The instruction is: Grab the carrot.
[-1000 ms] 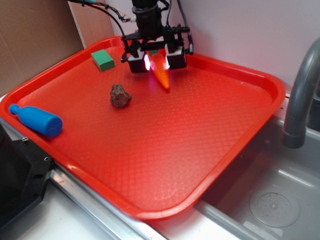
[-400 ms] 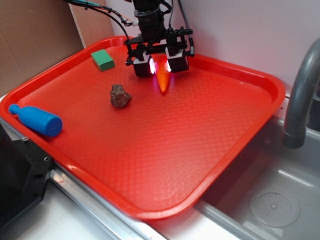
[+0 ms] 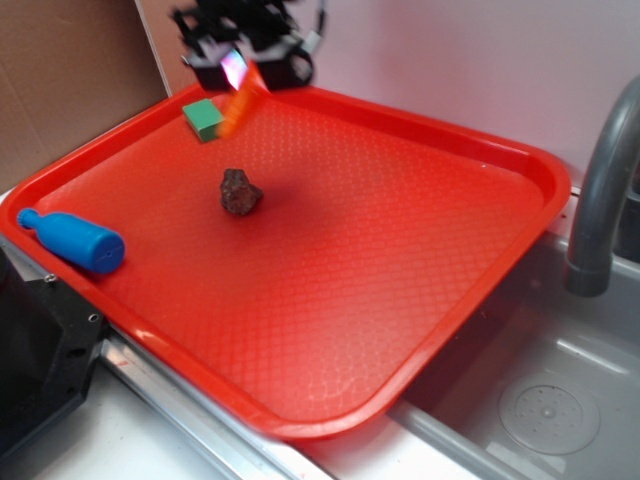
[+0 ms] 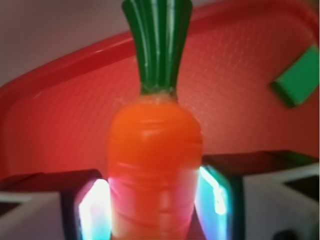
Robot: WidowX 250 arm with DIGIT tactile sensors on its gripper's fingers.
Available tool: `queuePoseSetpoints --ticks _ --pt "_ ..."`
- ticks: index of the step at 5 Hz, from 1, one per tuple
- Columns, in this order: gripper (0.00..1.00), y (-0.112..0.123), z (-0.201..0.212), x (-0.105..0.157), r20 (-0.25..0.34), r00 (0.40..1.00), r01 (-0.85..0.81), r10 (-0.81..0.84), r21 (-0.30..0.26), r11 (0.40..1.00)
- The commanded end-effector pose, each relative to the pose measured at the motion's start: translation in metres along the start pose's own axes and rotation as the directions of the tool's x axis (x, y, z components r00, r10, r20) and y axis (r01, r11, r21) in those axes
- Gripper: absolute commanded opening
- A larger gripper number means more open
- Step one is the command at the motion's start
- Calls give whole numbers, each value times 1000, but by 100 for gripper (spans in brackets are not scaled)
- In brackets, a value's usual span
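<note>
you have the carrot point(image 4: 155, 165) clamped between the two lit pads point(image 4: 92, 210) of the gripper point(image 3: 243, 68), one pad pressed against each side of its orange body. in the wrist view its long axis runs straight up the frame, with the dark green ridged stem end at the top, pointing away from the camera, and the orange body filling the space between the pads. in the exterior view the picture is motion-blurred, but you can make out the carrot hanging clear of the red tray point(image 3: 520, 160), above its far left corner. it is tilted, with the orange taper pointing down and to the left, toward the green block point(image 3: 204, 119). the brown lump point(image 3: 240, 191) sits on the tray nearer the middle. the blue bottle point(image 3: 75, 240) lies at the left rim. you see no brand, label or readable writing on any of these.
</note>
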State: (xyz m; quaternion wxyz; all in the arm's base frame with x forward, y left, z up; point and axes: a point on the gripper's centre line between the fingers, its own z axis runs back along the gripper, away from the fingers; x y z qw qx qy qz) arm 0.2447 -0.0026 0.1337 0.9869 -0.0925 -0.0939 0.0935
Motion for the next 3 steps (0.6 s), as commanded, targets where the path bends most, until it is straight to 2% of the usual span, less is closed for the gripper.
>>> queuePoseSetpoints --ticks 1,2,3 --pt "0 -10 109 11 13 958 285 -285 -50 957" --pt "0 -26 140 8 14 952 305 -305 -69 950" --pt "0 -27 131 8 9 947 322 -322 -48 946"
